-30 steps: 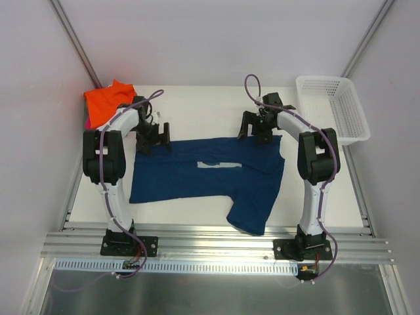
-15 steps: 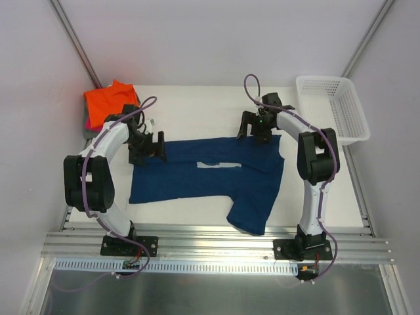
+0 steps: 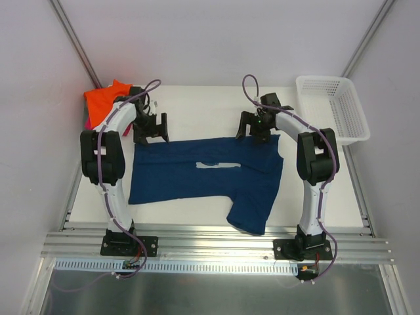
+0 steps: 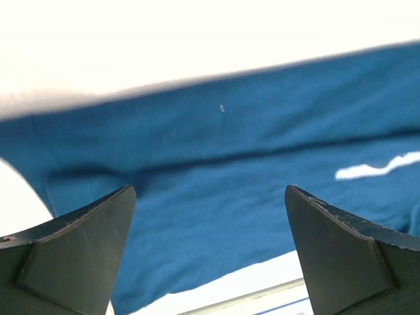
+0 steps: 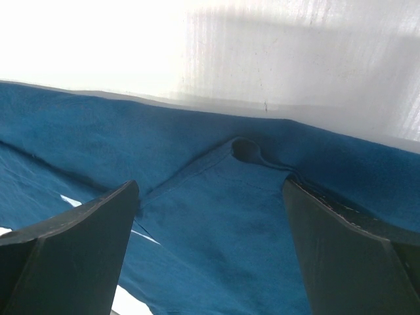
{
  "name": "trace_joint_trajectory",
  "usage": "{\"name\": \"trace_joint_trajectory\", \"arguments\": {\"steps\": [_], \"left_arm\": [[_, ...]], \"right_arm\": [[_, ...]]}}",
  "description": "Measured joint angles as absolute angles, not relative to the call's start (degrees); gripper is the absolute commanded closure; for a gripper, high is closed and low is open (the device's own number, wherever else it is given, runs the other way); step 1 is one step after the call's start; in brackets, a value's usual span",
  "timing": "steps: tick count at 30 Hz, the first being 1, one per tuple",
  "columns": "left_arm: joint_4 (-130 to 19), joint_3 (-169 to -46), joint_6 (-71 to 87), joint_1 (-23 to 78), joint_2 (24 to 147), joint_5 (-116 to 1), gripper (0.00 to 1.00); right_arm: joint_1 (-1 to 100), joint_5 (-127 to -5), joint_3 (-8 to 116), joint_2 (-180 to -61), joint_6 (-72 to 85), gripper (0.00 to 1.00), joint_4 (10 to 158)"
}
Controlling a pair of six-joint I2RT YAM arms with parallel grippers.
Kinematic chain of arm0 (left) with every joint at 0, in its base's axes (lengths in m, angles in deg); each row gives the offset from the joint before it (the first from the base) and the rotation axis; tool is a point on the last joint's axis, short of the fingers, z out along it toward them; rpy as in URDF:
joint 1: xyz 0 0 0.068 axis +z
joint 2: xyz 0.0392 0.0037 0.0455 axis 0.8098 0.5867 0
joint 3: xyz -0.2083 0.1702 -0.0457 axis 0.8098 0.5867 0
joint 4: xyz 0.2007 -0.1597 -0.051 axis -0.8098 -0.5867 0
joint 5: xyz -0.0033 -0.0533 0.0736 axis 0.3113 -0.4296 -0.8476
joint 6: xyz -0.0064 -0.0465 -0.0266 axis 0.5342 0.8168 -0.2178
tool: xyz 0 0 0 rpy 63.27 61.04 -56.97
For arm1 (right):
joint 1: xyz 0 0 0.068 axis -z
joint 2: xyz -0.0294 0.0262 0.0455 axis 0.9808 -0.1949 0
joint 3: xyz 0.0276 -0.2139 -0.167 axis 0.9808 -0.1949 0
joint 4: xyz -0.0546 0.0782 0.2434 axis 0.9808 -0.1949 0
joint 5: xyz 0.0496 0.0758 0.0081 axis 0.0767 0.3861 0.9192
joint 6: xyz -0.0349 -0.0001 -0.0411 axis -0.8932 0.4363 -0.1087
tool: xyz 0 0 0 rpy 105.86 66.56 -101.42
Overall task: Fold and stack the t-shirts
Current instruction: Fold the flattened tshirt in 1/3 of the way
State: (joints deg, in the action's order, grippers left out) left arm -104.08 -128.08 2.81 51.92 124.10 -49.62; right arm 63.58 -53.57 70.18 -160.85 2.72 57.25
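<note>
Left gripper (image 3: 150,126): jaws spread wide, empty, over far-left edge of navy blue cloth t-shirt (image 3: 197,176), probably to pinch it for folding. Folded bright orange t-shirt (image 3: 105,98): beyond that shirt's far-left corner, set aside as the stack. Navy shirt: lying flat on white tabletop (image 3: 197,102). Right gripper (image 3: 256,130): jaws apart, empty, over its far-right edge. White plastic lattice basket (image 3: 321,79): to its right

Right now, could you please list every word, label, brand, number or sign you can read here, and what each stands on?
None can be read.
The navy t-shirt shows only a pale sliver of its print, too little to make out letters.
The orange t-shirt and the white basket bear no visible writing.
</note>
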Motion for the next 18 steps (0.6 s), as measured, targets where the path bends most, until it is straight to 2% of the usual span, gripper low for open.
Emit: {"name": "trace_joint_trajectory", "arguments": {"steps": [10,18], "left_arm": [[-104.08,-129.04,2.76,52.71,129.39,-49.60,0.01],[-104.01,-120.37,2.70,53.06,124.84,-49.38,0.01]], "right_arm": [[63.56,-53.61,70.16,-160.83,2.68,0.03,57.25],[63.54,-53.63,70.33,-160.85,2.72,0.03,57.19]]}}
